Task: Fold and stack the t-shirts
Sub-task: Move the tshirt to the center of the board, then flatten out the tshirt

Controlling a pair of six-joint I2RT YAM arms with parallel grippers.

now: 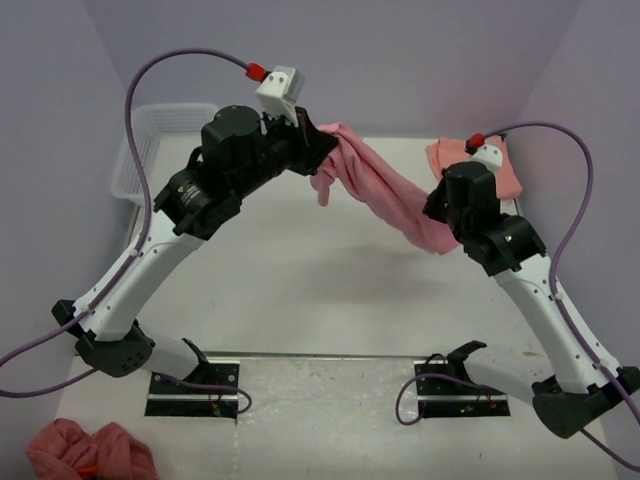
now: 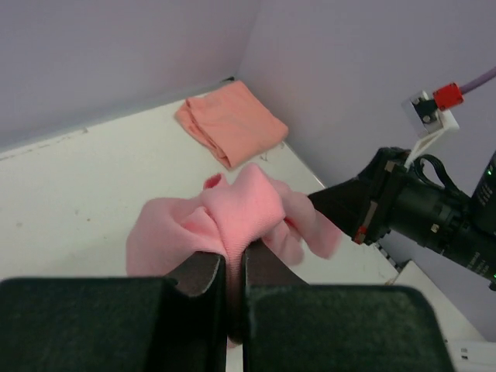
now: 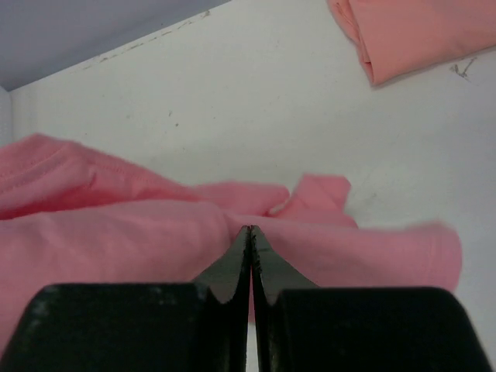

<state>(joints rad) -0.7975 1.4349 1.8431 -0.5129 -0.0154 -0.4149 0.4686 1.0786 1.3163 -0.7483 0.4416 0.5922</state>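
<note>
A rose-pink t-shirt (image 1: 380,190) hangs stretched above the table between my two grippers. My left gripper (image 1: 322,145) is shut on its bunched left end, and the left wrist view shows the fabric (image 2: 248,205) pinched between the jaws (image 2: 235,260). At the shirt's lower right end, my right gripper (image 1: 437,212) is shut on the cloth. In the right wrist view the pink cloth (image 3: 116,232) spreads to both sides of the shut tips (image 3: 249,231). A folded salmon-orange t-shirt (image 1: 507,170) (image 2: 232,120) (image 3: 418,31) lies flat in the far right corner, partly behind the right arm.
A white mesh basket (image 1: 150,150) stands at the far left by the wall. A crumpled reddish-pink cloth (image 1: 90,450) lies at the near left, in front of the left arm's base. Lilac walls close the table (image 1: 300,290) on three sides.
</note>
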